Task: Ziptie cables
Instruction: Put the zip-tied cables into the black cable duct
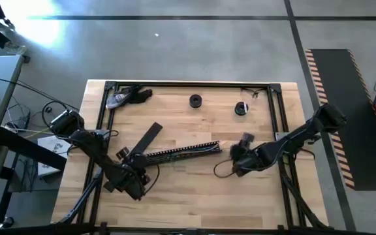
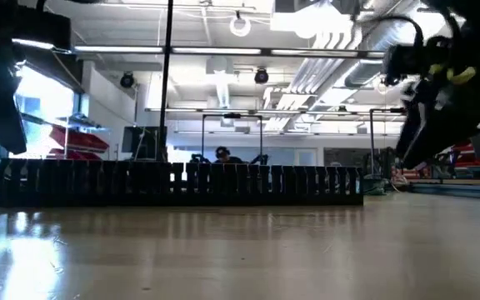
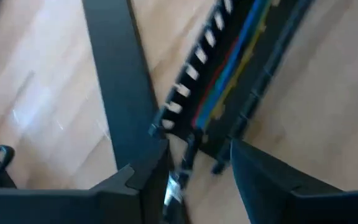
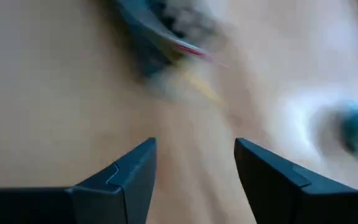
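Note:
The cables (image 3: 229,68), blue, red and yellow wires, lie along the inside of a long black slotted channel (image 1: 175,152) at the table's middle. In the right wrist view, the cables (image 4: 194,53) show blurred where they leave the channel's right end. My left gripper (image 1: 128,164) is open at the channel's left end (image 3: 185,134), with one finger on either side of it. A thin dark strand and a small shiny piece (image 3: 176,186) lie between its fingers (image 3: 148,180). My right gripper (image 1: 234,158) hovers open just right of the channel's right end, with bare wood between its fingers (image 4: 135,168).
A flat black bar (image 1: 147,138) lies slanted just beyond the channel's left end, close to my left gripper. Two small round black things (image 1: 195,100) (image 1: 241,108) and a grey-and-black tool (image 1: 126,96) sit near the far edge. A black frame (image 1: 188,83) borders the table.

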You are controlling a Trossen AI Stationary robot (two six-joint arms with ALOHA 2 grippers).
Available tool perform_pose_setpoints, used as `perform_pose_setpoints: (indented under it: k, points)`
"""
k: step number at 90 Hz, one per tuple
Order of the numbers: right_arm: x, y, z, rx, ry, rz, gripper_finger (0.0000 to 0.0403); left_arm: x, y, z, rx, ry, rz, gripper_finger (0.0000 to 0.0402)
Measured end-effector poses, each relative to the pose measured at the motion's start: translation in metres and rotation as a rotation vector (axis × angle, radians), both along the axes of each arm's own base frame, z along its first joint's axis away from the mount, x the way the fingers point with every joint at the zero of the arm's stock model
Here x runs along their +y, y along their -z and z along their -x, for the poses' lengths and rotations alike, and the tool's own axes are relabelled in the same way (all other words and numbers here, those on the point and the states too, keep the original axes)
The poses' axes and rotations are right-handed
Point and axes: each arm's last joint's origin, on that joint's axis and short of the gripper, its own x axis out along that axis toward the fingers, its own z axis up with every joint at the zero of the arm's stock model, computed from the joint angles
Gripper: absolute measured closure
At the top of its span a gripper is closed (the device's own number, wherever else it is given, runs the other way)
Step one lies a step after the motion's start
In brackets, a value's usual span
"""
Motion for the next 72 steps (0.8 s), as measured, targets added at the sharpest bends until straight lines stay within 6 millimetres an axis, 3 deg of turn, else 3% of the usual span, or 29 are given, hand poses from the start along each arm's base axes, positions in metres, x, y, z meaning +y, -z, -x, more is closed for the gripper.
perform_pose_setpoints:
  k: [14, 34, 54, 72]
  points:
    - [0.007, -0.009, -0.034, -0.229, -0.232, -0.064, 0.0203, -0.019, -0.017, -0.01, -0.142, -0.005, 0.087, 0.0248]
    - [-0.017, 0.014, -0.075, -0.339, -0.276, -0.036, 0.0203, -0.045, -0.045, -0.013, -0.319, 0.063, 0.127, 0.0263]
    - [-0.046, 0.027, -0.096, -0.309, -0.23, -0.082, 0.0203, -0.059, -0.051, -0.003, -0.446, 0.106, 0.074, 0.0269]
    - [-0.056, 0.042, -0.096, -0.197, -0.226, -0.148, 0.0234, -0.06, -0.051, -0.002, -0.469, 0.109, 0.062, 0.0269]
